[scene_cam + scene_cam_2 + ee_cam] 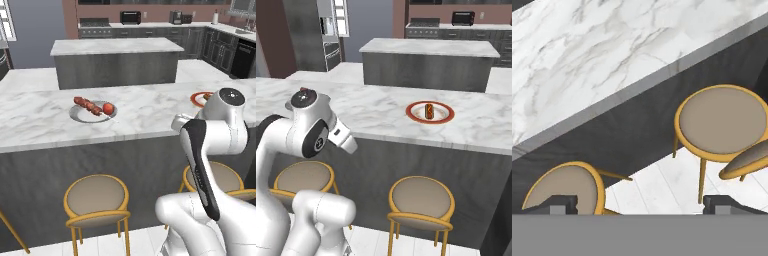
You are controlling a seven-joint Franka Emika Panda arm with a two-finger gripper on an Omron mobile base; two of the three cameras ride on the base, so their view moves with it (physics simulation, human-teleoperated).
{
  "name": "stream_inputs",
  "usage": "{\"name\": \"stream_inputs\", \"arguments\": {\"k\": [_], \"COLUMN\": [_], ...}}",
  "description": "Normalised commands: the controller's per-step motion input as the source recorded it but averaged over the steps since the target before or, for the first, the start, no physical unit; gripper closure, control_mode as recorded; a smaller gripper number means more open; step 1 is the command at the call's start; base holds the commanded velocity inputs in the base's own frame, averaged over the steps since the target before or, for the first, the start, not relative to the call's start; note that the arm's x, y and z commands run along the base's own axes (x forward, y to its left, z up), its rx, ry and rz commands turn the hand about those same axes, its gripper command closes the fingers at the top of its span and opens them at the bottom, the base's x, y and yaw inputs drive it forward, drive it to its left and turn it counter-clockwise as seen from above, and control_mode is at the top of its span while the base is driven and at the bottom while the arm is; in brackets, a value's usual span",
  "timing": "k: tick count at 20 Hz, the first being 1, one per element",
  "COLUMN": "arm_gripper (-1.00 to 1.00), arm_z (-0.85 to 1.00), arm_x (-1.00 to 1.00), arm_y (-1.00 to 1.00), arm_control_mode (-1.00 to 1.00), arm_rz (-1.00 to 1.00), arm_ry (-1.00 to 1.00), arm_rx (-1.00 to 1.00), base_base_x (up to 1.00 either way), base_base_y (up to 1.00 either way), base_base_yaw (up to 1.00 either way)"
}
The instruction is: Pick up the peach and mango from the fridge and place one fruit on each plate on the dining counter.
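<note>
The dining counter (40, 125) runs across in front of me. On it, the silver-grey plate (80, 116) holds a meat skewer and a round red-orange fruit, the peach (108, 108) by its look. The red-rimmed plate (443, 116) carries a small hot dog in a bun, not the mango. In the left base view my arm partly covers that plate (196, 98). My gripper (642, 206) is open with nothing between its fingertips. It looks down on the counter's front edge (637, 85) and the stools. I cannot make out the fridge.
Gold-legged stools (95, 197) (421, 200) (722, 120) stand along the counter's front. Behind it is a second marble island (117, 47), then dark wall cabinets with a range (95, 24) and a toaster oven (130, 17). A tall grey unit (331, 35) rises at the far left.
</note>
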Motion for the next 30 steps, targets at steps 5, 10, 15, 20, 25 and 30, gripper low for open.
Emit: {"name": "stream_inputs", "arguments": {"k": [5,10,15,20,25,30], "arm_gripper": [-1.00,-1.00,-1.00,-1.00,-1.00,-1.00], "arm_z": [-0.58,-0.45,-0.27,-0.28,-0.21,0.00], "arm_x": [-0.48,-0.25,0.00,-0.07,-0.10,0.00], "arm_y": [-0.03,0.04,0.08,0.00,0.04,0.00], "arm_control_mode": [-1.00,-1.00,-1.00,-1.00,1.00,1.00], "arm_rz": [0.00,0.00,0.00,0.00,0.00,0.00], "arm_ry": [-0.02,0.01,0.07,0.00,0.00,0.00], "arm_rx": [0.00,-0.02,-0.05,-0.03,-0.04,0.00], "base_base_x": [0.00,0.00,0.00,0.00,-0.05,-0.47], "base_base_y": [0.00,0.00,0.00,0.00,0.01,0.00], "base_base_yaw": [0.00,0.00,0.00,0.00,0.00,0.01]}}
